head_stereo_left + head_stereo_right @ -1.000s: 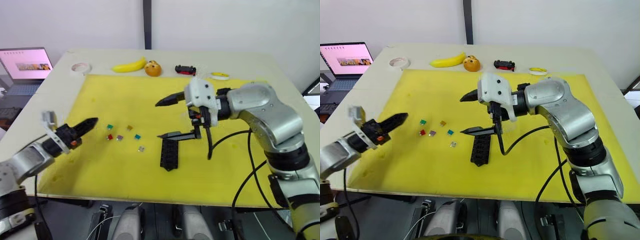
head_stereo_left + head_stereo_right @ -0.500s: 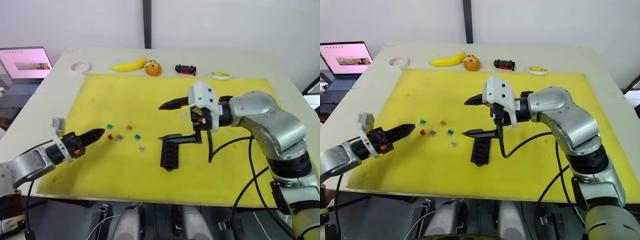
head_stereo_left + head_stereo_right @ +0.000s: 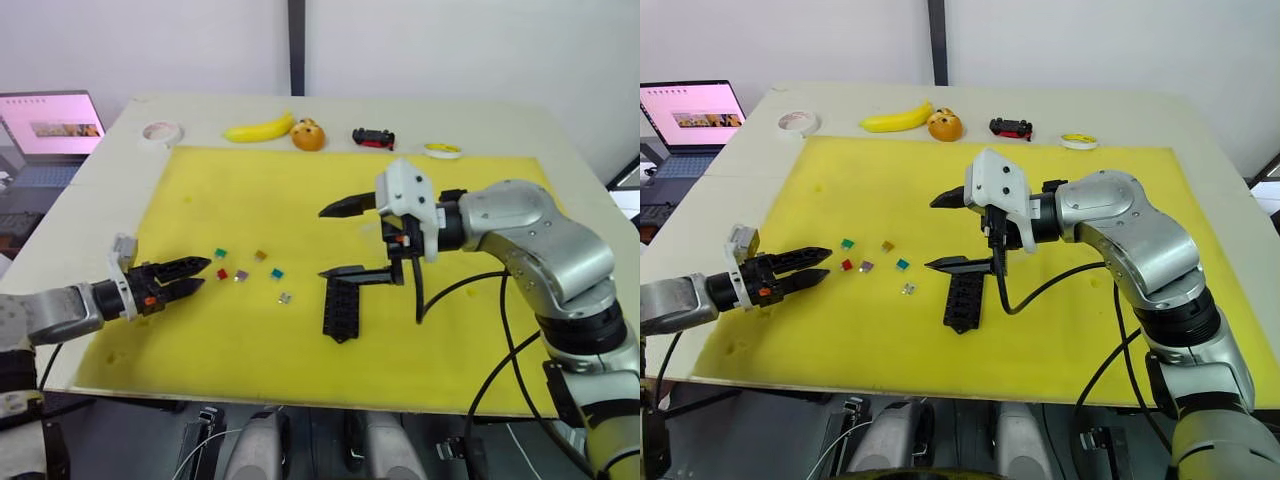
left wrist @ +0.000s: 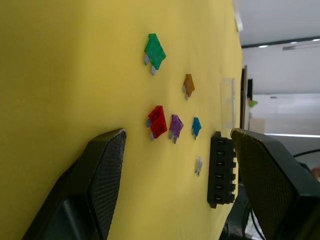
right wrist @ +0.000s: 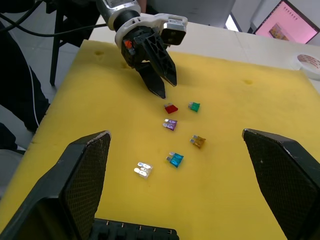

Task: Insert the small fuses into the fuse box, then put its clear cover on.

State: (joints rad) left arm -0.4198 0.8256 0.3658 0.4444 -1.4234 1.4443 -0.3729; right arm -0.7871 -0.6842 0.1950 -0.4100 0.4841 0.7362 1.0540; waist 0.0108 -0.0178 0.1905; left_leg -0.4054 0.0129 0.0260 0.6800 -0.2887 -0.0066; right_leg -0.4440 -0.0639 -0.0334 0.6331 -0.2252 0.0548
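Just ahead of the left end effector [image 3: 188, 276], whose two black fingers stand well apart over the yellow foam mat [image 3: 250, 190], lie six small translucent fuses: green [image 3: 220, 253], red [image 3: 221, 273], purple [image 3: 240, 275], brown [image 3: 260, 255], teal [image 3: 275, 273] and grey-white [image 3: 285, 297]. Half a second ago those fingers looked pressed together and the arm sat higher above the mat. The right end effector [image 3: 336, 240] hangs wide open above the far end of the black slotted fuse box [image 3: 339, 308], as before. No writing can be read.

Left wrist view: mesh-textured pads frame the fuses; beyond them lie the box and the clear cover [image 4: 227, 102], flat and just past the box.

Right wrist view: broad textured fingers spread, the fuses between them, the left end effector pointing at the red one.
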